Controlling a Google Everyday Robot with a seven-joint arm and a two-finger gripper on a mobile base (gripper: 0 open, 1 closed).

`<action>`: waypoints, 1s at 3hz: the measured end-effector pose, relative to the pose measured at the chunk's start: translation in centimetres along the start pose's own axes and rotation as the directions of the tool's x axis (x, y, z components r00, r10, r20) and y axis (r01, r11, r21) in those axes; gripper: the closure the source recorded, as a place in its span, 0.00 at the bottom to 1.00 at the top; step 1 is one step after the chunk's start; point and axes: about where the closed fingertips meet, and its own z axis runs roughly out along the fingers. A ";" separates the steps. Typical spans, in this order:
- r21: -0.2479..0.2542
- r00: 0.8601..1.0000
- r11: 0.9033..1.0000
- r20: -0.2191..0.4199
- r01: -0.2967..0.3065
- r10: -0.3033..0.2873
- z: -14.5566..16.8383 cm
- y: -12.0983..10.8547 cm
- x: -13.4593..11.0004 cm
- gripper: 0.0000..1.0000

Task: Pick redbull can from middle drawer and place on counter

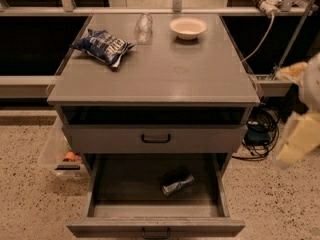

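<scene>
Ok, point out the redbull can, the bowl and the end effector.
redbull can (177, 184), camera view, middle of its body
bowl (188, 28), camera view, inner hollow
end effector (296, 143), camera view, pale body right of the cabinet

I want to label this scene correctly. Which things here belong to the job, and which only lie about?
For the job:
redbull can, lying in the open middle drawer
counter
end effector, off to the right of the cabinet

Just lying about:
snack bag, clear bottle and bowl, all on the counter
cables on the floor
</scene>
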 end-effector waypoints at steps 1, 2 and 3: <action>-0.066 0.977 0.985 0.133 -0.157 0.165 6.3 3.7 4.2 0.00; -0.113 0.925 0.953 0.230 -0.282 0.301 13.3 5.4 7.2 0.00; -0.073 0.910 0.945 0.256 -0.318 0.326 14.7 4.0 7.9 0.00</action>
